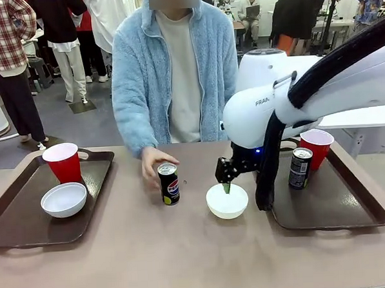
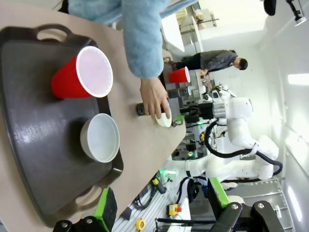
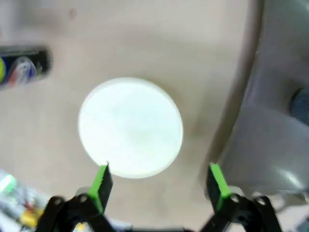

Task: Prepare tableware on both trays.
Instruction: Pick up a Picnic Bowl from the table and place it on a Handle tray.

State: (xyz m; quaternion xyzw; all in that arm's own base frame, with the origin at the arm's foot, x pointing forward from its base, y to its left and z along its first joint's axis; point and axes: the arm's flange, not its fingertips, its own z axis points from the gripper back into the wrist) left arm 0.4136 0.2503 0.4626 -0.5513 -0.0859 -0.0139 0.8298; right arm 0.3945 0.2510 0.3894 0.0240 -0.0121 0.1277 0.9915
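Two dark brown trays lie at the table's ends. The left tray holds a red cup and a white bowl; the right tray holds a red cup and a black soda can. A second white bowl sits on the table mid-right. My right gripper hovers open just above its rim, the bowl lying ahead of the green fingertips. A person's hand rests on a second can. My left gripper is open off to the side of the left tray.
The person stands at the far side, their sleeve reaching over the table's middle. Bare table lies along the near edge between the trays. My right arm's black cable hangs beside the right tray's left rim.
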